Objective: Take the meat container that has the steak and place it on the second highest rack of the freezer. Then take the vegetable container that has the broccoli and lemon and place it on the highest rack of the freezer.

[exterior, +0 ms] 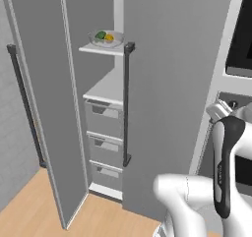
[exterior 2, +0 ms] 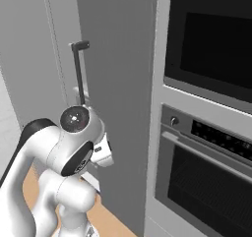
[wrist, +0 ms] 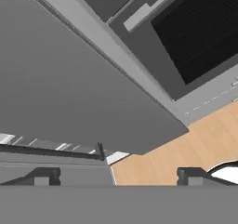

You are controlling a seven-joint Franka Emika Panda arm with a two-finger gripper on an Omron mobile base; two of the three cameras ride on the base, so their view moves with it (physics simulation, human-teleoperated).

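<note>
With the freezer (exterior: 162, 83) door swung wide, we see the tray (exterior: 106, 38) of broccoli (exterior: 100, 35) and lemon (exterior: 109, 37) resting on the highest rack (exterior: 101, 49), while our tool (wrist: 116, 176), spread and empty, faces the freezer's front.

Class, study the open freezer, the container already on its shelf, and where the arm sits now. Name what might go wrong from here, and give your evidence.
1. The vegetable container with broccoli and lemon sits fully on its white shelf; a nudge might still shift it.
2. The open gripper holds nothing and faces the freezer's front, with the floor and oven off to the side, so reaching in may strike the open door or the dark bar handle.
</note>
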